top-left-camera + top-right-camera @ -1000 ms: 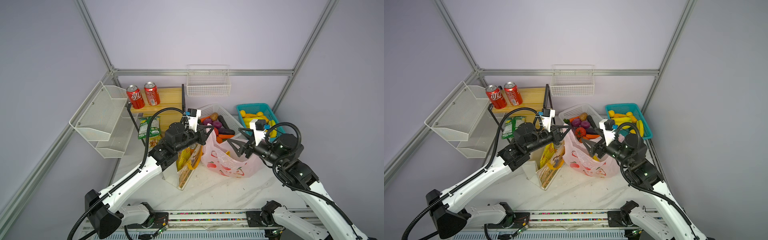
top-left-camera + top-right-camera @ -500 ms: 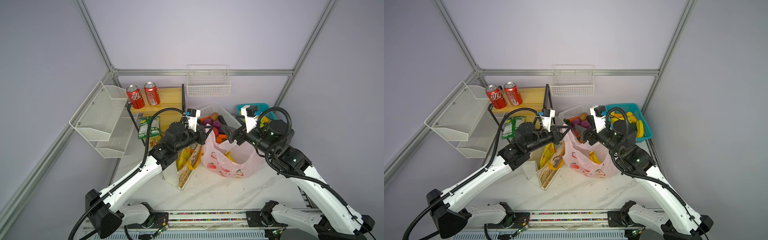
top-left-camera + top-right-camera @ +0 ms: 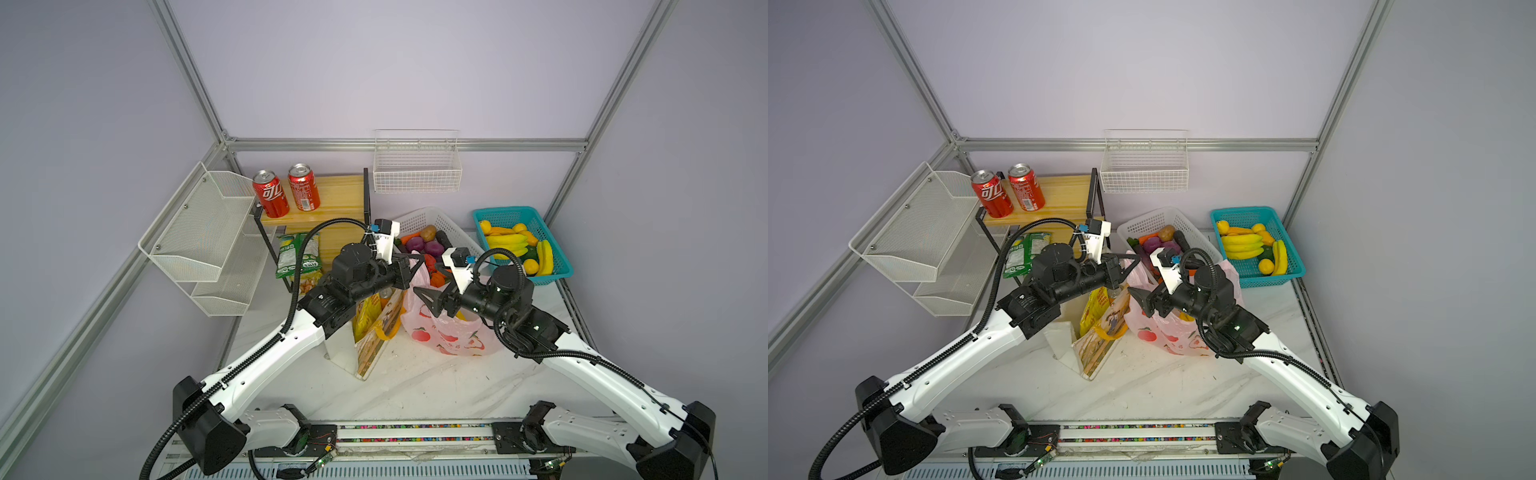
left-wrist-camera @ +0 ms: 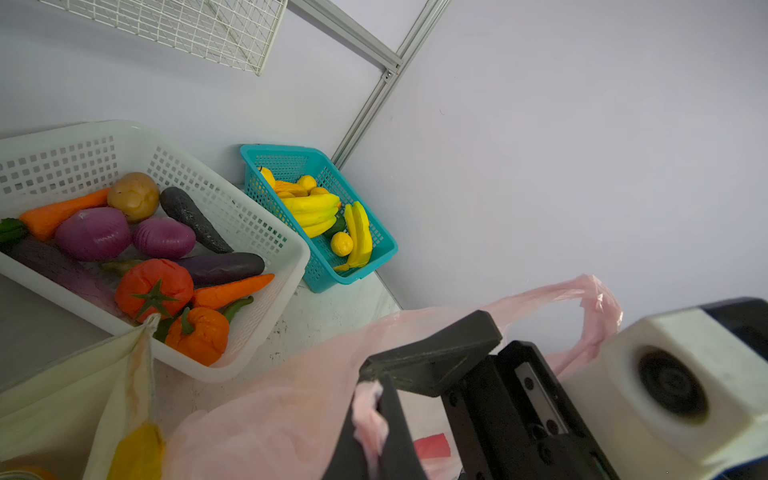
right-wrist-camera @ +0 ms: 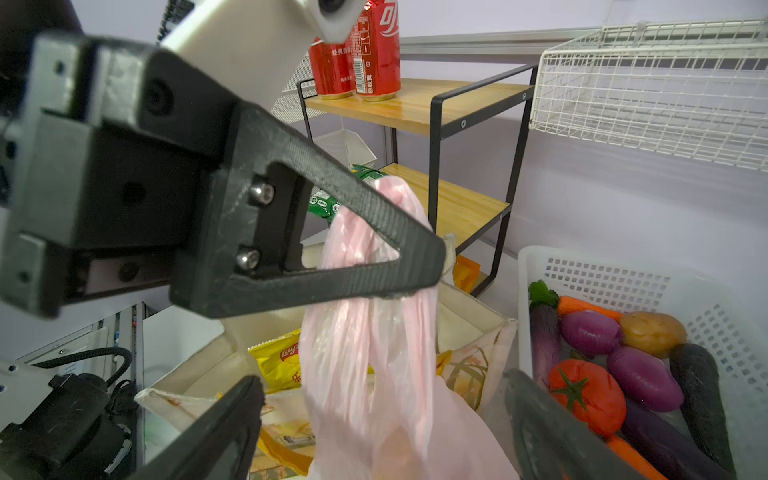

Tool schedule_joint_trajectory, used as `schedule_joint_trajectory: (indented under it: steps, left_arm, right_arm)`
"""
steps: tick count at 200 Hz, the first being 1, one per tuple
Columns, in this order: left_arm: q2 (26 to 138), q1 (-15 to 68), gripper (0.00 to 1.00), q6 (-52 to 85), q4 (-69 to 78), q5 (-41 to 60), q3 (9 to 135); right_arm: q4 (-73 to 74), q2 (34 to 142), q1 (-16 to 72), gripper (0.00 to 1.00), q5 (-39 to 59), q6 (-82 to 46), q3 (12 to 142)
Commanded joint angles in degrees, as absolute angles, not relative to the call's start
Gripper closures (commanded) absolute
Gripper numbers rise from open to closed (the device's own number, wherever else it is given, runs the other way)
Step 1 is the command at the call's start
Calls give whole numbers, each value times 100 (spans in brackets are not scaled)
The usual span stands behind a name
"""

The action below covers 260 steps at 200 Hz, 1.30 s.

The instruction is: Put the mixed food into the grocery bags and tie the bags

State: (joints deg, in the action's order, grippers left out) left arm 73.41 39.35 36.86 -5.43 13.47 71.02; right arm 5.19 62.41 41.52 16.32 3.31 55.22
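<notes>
Pink peach-print bag (image 3: 453, 338), centre frame, is being held by one handle in the clamped-shut left gripper (image 3: 420, 261); the wide-open right gripper (image 3: 422, 297) is best being squared onto that same handle.

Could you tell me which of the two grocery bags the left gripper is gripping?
The thin translucent pink plastic bag with red peach prints: the left gripper is shut on its handle; the cream canvas tote beside it is ungripped.

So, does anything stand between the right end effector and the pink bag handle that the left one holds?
Nothing visible does. The open right end effector faces the pink bag handle directly; the shut left end effector pinches its top.
</notes>
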Motion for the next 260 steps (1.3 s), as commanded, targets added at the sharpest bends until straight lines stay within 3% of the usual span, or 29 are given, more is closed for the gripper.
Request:
schedule_joint_trajectory:
  steps: [1, 12, 36, 71, 95, 107, 135, 157, 200, 216, 226, 240, 260]
  left_arm:
    - [7341, 3911, 100, 3797, -456, 1534, 7767]
    - [7333, 3911, 100, 3821, -483, 1565, 7797]
    - [7281, 3911, 100, 3913, -483, 1603, 7844]
    - [7203, 3877, 100, 4128, -396, 1764, 7886]
    - [7218, 3835, 100, 4088, -453, 1921, 7922]
    - [7220, 3807, 98, 3885, -506, 2056, 7903]
    - [7225, 3710, 80, 3142, -814, 2437, 7932]
    - [7284, 3674, 66, 2623, -926, 2813, 8044]
    - [7520, 3674, 53, 2064, -1394, 3373, 8505]
    - [7558, 3674, 58, 2020, -1467, 3391, 8517]
    - [7587, 3674, 73, 2024, -1491, 3249, 8521]
    - [7605, 3674, 98, 2152, -1508, 3080, 8543]
    - [7570, 3683, 100, 2384, -1349, 3007, 8406]
  right_arm:
    - [1736, 6407, 4236, 8, 1316, 428, 5365]
    - [2063, 6495, 4236, 12, 1266, 454, 5245]
    - [2811, 6607, 4235, 29, 1203, 508, 4787]
    - [3842, 6717, 4236, 62, 1525, 440, 3754]
    - [3513, 6448, 4221, 90, 1644, 514, 3596]
    - [3142, 6209, 4147, 98, 1812, 615, 3569]
    - [1891, 5893, 3763, 100, 2754, 840, 3731]
    - [1780, 5822, 3740, 100, 3208, 774, 3770]
    - [1494, 5976, 3669, 100, 3546, 759, 3974]
    - [1501, 5956, 3623, 100, 3577, 764, 3980]
    - [1485, 5952, 3621, 98, 3586, 739, 4002]
    - [1344, 5934, 3621, 87, 3319, 848, 4054]
    - [1508, 5806, 3623, 84, 3025, 629, 4046]
